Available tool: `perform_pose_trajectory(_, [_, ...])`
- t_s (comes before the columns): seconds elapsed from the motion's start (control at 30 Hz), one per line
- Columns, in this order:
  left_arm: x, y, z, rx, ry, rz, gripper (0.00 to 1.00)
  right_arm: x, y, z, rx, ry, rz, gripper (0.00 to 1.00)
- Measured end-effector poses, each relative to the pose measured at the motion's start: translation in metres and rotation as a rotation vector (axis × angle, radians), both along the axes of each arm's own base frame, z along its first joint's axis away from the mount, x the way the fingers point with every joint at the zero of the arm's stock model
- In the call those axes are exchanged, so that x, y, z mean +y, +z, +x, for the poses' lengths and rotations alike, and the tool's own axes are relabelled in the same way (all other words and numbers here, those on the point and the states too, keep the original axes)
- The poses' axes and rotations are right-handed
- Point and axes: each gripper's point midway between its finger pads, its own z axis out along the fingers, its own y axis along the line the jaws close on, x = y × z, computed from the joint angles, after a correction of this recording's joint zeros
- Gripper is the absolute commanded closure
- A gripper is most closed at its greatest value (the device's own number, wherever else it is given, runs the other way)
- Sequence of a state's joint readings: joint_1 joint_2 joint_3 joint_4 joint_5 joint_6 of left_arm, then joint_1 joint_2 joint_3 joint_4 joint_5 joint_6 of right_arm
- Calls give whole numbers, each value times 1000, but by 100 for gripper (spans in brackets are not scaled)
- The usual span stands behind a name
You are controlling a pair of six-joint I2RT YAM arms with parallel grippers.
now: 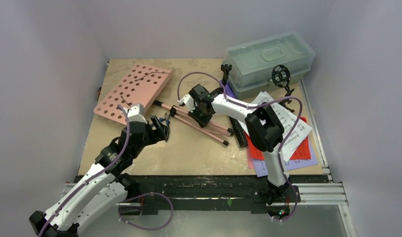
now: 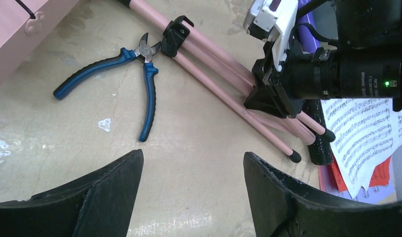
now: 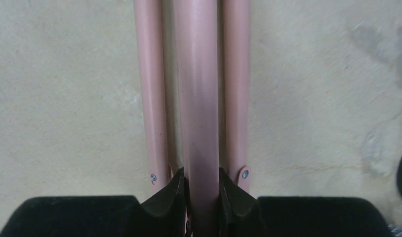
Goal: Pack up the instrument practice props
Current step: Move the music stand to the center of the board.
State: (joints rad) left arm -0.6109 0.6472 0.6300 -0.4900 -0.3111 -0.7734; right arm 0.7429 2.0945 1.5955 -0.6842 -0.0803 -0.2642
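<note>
The rack (image 3: 199, 98) lies folded on the counter (image 1: 189, 153), mid-frame in the top view, with its panel (image 1: 135, 86) at upper left. The centre tube is best held squarely and raised level, so the side legs are not snagged. The right tool (image 3: 201, 190) is clamped narrowly on that tube. The left tool (image 2: 193, 168) is spread wide and holds nothing, hovering over the counter near the pliers (image 2: 150, 84).

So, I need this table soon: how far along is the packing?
Nothing looks packed: the box has its lid on, and the music sheets lie out. In hand: the right gripper clamps the middle tube of the pink stand; the left gripper hangs open by the pliers. Left: everything.
</note>
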Motion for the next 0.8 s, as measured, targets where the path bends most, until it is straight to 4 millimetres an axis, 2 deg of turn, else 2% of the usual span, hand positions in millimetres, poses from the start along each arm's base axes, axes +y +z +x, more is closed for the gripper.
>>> perform_pose_trajectory(0.13, [8,4,-6,-6,10,15,26,15,8,24,-46,32,18,100])
perform_pose_trajectory(0.33, [18,13,-12,-23,32,22,25,45,20,68,-112,34,104,100])
perform_pose_trajectory(0.47, [23,25,-14,-48,45,20,24,51,26,81,-136,25,129,100])
perform_pose_trajectory(0.6, [25,30,-15,-61,49,13,23,50,28,83,-143,16,129,99])
perform_pose_trajectory(0.7, [25,29,-15,-59,49,13,22,51,26,87,-151,5,123,84])
perform_pose_trajectory(0.8, [25,29,-16,-56,46,12,20,51,15,91,-151,-6,108,63])
